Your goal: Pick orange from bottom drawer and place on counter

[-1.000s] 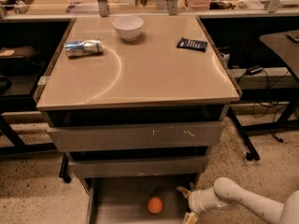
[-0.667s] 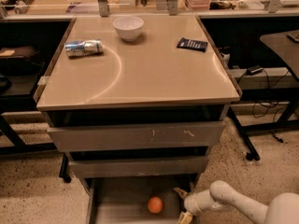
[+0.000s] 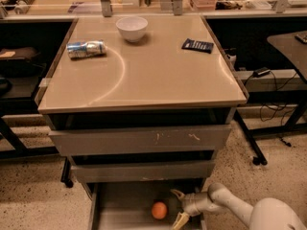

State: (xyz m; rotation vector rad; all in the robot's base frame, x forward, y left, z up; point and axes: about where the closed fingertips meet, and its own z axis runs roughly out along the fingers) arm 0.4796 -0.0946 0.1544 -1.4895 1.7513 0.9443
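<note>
The orange (image 3: 159, 210) lies on the flat grey floor of the bottom drawer (image 3: 125, 206), which is pulled out at the foot of the cabinet. My gripper (image 3: 178, 207) reaches in from the lower right on a white arm, just right of the orange. Its two tan fingers are spread apart and hold nothing. One fingertip (image 3: 176, 193) is above and one below the orange's level, a small gap away from it. The beige counter (image 3: 144, 71) tops the cabinet above.
On the counter lie a white bowl (image 3: 132, 28), a crushed can (image 3: 86, 49) and a dark blue packet (image 3: 197, 45). Two shut grey drawer fronts (image 3: 139, 140) overhang the open drawer. Black desk legs and cables stand at the right (image 3: 254, 147).
My gripper has moved left inside the drawer, closing most of the gap to the orange. The orange has stayed in place.
</note>
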